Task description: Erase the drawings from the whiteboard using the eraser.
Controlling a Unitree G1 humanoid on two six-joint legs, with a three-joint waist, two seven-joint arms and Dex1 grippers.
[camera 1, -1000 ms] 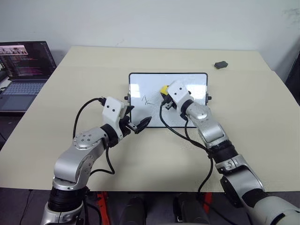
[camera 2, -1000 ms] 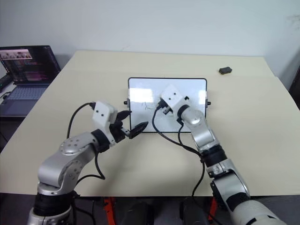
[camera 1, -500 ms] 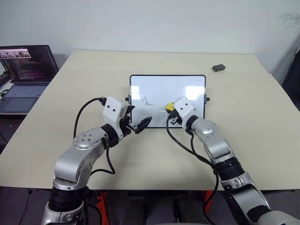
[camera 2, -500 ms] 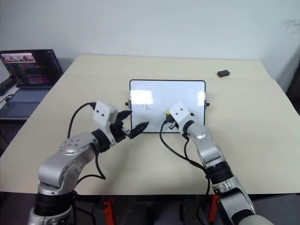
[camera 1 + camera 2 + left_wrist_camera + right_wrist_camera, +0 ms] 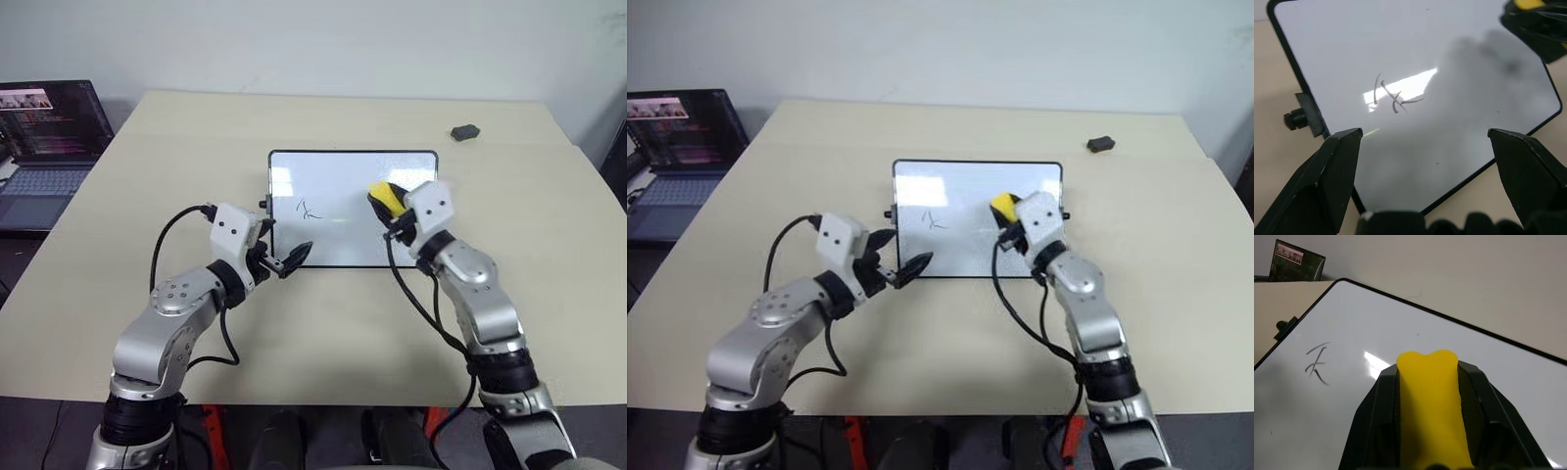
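Observation:
The whiteboard [image 5: 333, 240] lies flat on the middle of the table. One of the drawings [image 5: 309, 210] shows on its left half, a thin dark scribble [image 5: 1393, 95]. My right gripper [image 5: 386, 202] is shut on the yellow eraser [image 5: 1431, 396] and hovers over the board's right part, right of the scribble [image 5: 1316, 364]. I cannot tell whether the eraser [image 5: 1002, 207] touches the board. My left gripper [image 5: 284, 245] stands open at the board's near left corner, its fingers [image 5: 1334, 164] spread wide with nothing between them.
An open laptop [image 5: 47, 132] sits at the far left, beside the table. A small dark grey lump [image 5: 464, 131] lies near the table's far right corner. Cables hang from both wrists, and the board's side knob [image 5: 1295, 117] sticks out at its left edge.
My right gripper has carried the eraser from the board's middle down to its near edge, then right and up to the right part. The left arm has held still. The camera shifted slightly.

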